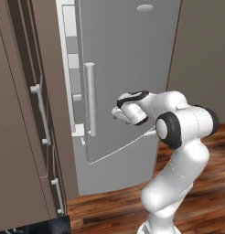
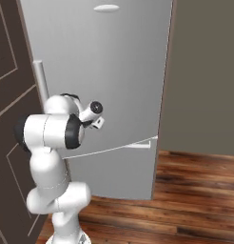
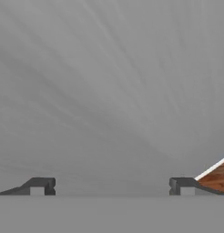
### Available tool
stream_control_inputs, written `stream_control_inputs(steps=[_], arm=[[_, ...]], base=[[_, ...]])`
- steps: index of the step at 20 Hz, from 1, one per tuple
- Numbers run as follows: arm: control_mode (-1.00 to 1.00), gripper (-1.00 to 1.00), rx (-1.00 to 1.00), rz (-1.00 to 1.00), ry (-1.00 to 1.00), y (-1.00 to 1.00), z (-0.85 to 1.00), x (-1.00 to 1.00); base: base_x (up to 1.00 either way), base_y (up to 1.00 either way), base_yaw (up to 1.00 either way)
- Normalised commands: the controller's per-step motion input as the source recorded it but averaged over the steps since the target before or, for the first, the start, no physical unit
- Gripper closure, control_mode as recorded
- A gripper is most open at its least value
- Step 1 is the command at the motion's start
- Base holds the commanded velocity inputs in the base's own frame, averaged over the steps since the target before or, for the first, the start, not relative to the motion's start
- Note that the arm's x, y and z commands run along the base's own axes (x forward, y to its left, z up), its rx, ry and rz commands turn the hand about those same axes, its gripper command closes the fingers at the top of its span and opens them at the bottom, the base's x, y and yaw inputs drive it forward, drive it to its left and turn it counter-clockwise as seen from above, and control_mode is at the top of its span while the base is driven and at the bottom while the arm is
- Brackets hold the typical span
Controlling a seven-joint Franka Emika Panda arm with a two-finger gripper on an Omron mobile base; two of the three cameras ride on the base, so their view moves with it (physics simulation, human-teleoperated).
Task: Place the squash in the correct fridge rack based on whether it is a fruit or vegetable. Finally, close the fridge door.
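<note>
Fridge door (image 1: pixel 125 55): tall flat silver-grey panel, brushed-metal look, faint streaks across it in the hand view. It stands slightly ajar; a strip of pale inner edge with clear bins (image 1: pixel 73 68) shows along its left side in the left base view. No readable brand, label or writing anywhere; just a small blank oval badge (image 1: pixel 145 7) high on the door, well above the tool.

Tool (image 3: pixel 111 186): released, the two dark fingertips (image 3: pixel 41 185) spread wide with nothing between them. It points straight at the door face, very close to it; contact cannot be told. In the left base view the tool (image 1: pixel 118 113) sits just right of the long vertical bar handle (image 1: pixel 90 98), a round grey metal rod, near but apart from it.

Below the tool, a thin curved seam separates the door from the lower drawer front (image 2: pixel 114 171), same grey finish, with a short horizontal handle (image 2: pixel 138 144) to the tool's right.

Left of the tool: dark brown cabinet fronts (image 1: pixel 18 137), matte, with slim grey bar pulls (image 1: pixel 41 114). Right of the tool: plain taupe wall (image 2: pixel 204 71). Under everything: glossy reddish-brown wood-plank floor (image 2: pixel 185 200), a wedge of it also at the hand view's lower right.
</note>
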Motion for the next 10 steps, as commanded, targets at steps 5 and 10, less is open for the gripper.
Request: stream_control_inputs(steps=[5, 10], arm=[[-1.00, -1.00, -0.06, -0.13, 0.00, 0.40, -0.39, 0.45], [-1.00, -1.00, -0.05, -0.13, 0.00, 0.30, -0.35, 0.34]], base=[[0.00, 0.00, 0.00], [0.00, 0.00, 0.00]])
